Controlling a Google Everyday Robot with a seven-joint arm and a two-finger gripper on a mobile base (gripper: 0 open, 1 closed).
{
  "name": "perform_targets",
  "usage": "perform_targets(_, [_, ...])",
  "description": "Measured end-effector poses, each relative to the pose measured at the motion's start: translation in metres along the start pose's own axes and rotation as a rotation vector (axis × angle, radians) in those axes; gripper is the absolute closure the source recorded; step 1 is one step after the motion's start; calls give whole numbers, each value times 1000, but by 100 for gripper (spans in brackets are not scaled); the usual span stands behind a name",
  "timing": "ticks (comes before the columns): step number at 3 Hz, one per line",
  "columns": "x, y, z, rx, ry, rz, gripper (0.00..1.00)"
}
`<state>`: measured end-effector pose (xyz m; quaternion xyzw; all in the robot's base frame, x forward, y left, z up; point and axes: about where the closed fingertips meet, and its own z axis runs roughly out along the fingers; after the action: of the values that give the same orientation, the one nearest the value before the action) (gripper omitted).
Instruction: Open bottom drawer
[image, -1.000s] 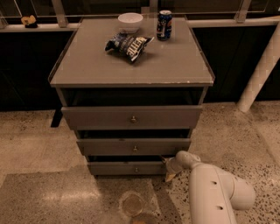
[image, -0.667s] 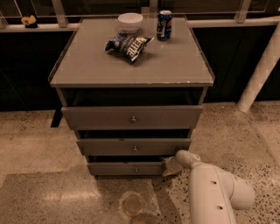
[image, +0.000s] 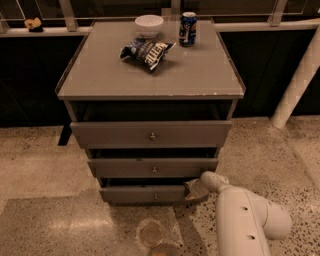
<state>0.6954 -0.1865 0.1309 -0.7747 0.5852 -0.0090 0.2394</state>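
Observation:
The bottom drawer (image: 145, 194) is the lowest and narrowest grey front of the cabinet, with a small round metal knob (image: 155, 196) at its centre. A dark gap shows above its front. My gripper (image: 193, 190) is at the drawer's right end, right of the knob and touching or nearly touching the front's upper right corner. My white arm (image: 245, 220) reaches in from the lower right. The middle drawer (image: 153, 168) and the top drawer (image: 151, 134) sit above, each front wider than the one below.
On the cabinet top (image: 200, 75) lie a chip bag (image: 146, 51), a white bowl (image: 149, 24) and a blue can (image: 188, 29). A white pillar (image: 300, 75) stands at the right. A round object (image: 151, 232) lies on the speckled floor in front of the cabinet.
My gripper has stayed almost in place, closing at the right end of the bottom drawer. The bottom drawer has come out slightly; the upper drawers look unmoved.

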Motion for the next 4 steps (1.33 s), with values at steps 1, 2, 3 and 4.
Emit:
perform_targets(1, [-2, -4, -8, 0, 0, 0, 100])
perform_targets(2, [-3, -6, -12, 0, 0, 0, 100])
perform_targets(3, [-4, 4, -14, -13, -3, -2, 100])
perform_targets(4, [-4, 4, -15, -13, -2, -2, 100])
